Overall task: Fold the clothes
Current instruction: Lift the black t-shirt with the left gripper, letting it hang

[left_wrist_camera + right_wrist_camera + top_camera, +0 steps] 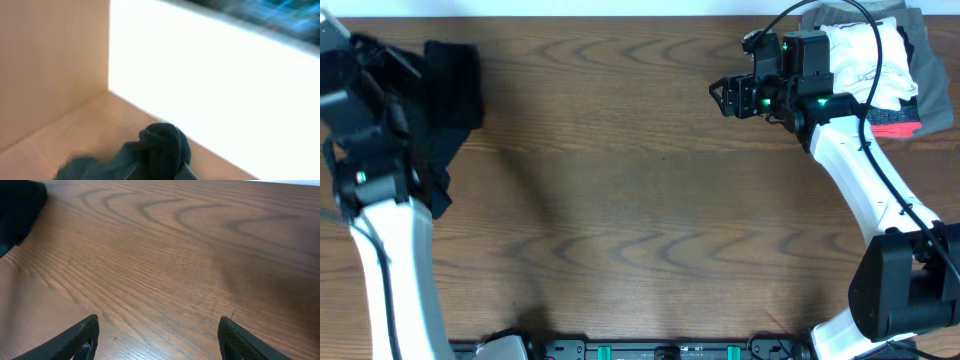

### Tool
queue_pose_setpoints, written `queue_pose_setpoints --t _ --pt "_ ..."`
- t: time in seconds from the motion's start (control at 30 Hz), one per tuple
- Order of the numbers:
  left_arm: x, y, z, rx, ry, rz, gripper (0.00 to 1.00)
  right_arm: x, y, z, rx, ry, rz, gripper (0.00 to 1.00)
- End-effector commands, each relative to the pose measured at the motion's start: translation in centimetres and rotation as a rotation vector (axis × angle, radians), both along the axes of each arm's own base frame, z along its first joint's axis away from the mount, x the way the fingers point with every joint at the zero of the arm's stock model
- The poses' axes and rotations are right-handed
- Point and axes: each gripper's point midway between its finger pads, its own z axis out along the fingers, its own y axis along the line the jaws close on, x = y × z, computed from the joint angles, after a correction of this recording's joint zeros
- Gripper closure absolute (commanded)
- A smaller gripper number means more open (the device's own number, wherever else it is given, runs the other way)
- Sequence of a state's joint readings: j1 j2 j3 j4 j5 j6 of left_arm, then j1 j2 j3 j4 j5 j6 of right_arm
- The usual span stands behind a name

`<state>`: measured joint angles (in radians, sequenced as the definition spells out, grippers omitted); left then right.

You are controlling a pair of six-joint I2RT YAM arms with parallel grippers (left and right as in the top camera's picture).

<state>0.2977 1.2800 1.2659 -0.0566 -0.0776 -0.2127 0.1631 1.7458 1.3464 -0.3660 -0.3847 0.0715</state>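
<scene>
The black T-shirt (448,90) hangs over the table's back left, partly under my left arm. My left gripper (159,172) is shut on a fold of the black T-shirt (162,150) and holds it up; the rest hangs down to the left. In the overhead view the left gripper is hidden by the arm and fabric. My right gripper (722,97) is open and empty, low over bare wood at the back right. In the right wrist view its fingers (157,340) are spread wide, and a corner of the black shirt (17,210) shows far away.
A pile of folded white, grey and red-striped garments (890,60) lies at the back right corner, behind my right arm. The wooden table (640,200) runs between the two arms.
</scene>
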Motion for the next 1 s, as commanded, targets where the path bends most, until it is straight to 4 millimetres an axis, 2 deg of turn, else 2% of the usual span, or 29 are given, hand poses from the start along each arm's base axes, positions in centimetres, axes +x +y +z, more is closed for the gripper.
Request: queue_pose_setpoints --t 0.0,0.07,0.17,0.23,0.33,0.47,0.57,0.8,0.9,0.97 --pt "-0.8 -3.8 4.3 0.016 -0.115 -0.109 0.94 0.3 0.2 1.2 0.020 -0.016 -0.009 0.27" --pt "-1.2 -5.4 5.4 0.022 -0.145 -0.145 0.94 0.0 0.5 2.0 0.053 -0.020 0.010 0.27" --pt "-1.0 -7.4 6.0 0.020 -0.162 -0.195 0.94 -0.5 0.7 3.7 0.099 -0.046 0.044 0.27" --pt "-0.6 -8.6 6.2 -0.008 -0.188 -0.225 0.94 -0.9 0.4 4.8 0.112 -0.059 0.047 0.27" --pt "0.5 -10.6 7.7 -0.066 -0.282 -0.273 0.94 -1.8 -0.8 6.0 0.110 -0.060 0.025 0.26" --pt "1.8 -13.3 10.8 -0.182 -0.480 -0.353 0.94 -2.8 -1.9 6.4 0.100 -0.038 0.008 0.24" --pt "2.0 -15.6 13.0 -0.278 -0.613 -0.426 0.94 -3.1 -2.6 6.0 0.088 -0.016 -0.003 0.24" --pt "0.3 -21.6 16.0 -0.427 -0.758 -0.615 0.94 -3.6 -3.4 5.3 0.083 0.023 -0.021 0.23" --pt "-1.8 -25.6 18.2 -0.444 -0.795 -0.824 0.94 -3.5 -3.4 5.3 0.083 0.022 -0.021 0.21" --pt "-3.0 -27.4 19.1 -0.427 -0.797 -0.913 0.94 -3.5 -3.4 5.4 0.084 0.019 -0.020 0.20"
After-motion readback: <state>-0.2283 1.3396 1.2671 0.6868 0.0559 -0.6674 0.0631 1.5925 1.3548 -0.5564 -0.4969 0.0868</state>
